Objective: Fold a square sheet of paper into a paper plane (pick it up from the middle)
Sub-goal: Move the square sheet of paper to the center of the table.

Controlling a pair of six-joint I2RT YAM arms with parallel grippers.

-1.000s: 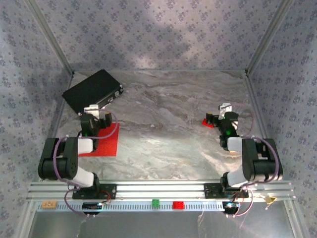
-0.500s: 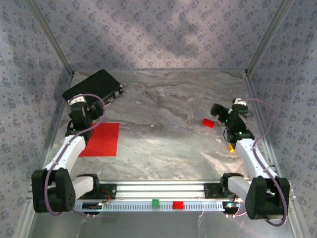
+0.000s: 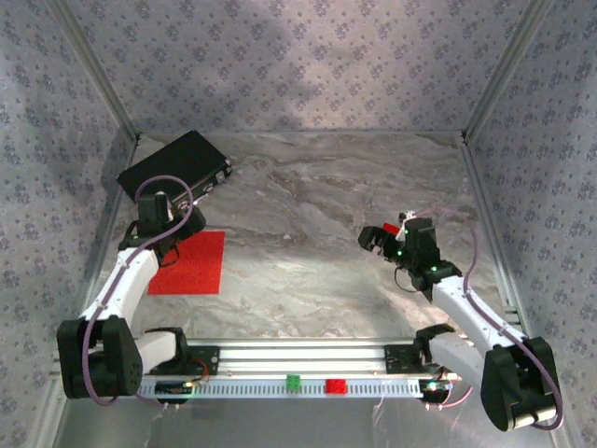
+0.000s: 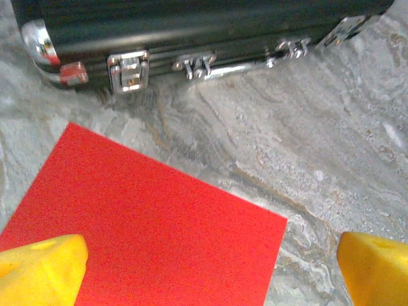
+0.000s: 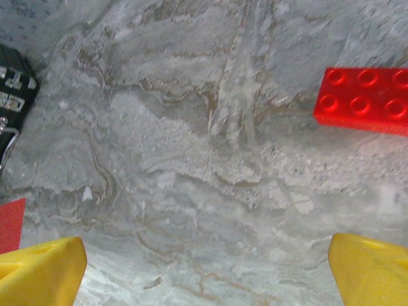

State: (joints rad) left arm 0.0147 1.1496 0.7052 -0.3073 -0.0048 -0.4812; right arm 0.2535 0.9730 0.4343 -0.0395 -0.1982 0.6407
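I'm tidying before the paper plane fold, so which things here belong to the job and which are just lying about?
Job: red paper sheet, flat, unfolded.
Lying about: black case; red brick on the table; green block and red block on the front rail.

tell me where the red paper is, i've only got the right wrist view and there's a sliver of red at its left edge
Observer: That sliver looks like the square sheet of paper. It lies flat and unfolded on the left side of the table, beside the left arm.
Operator: is the left gripper on it
Observer: No. The left gripper is open over the sheet's far edge, one fingertip over paper, the other over bare table.
Operator: anything crowding the sheet
Observer: A black box with metal latches sits just beyond its far left corner, a strip of table between them.
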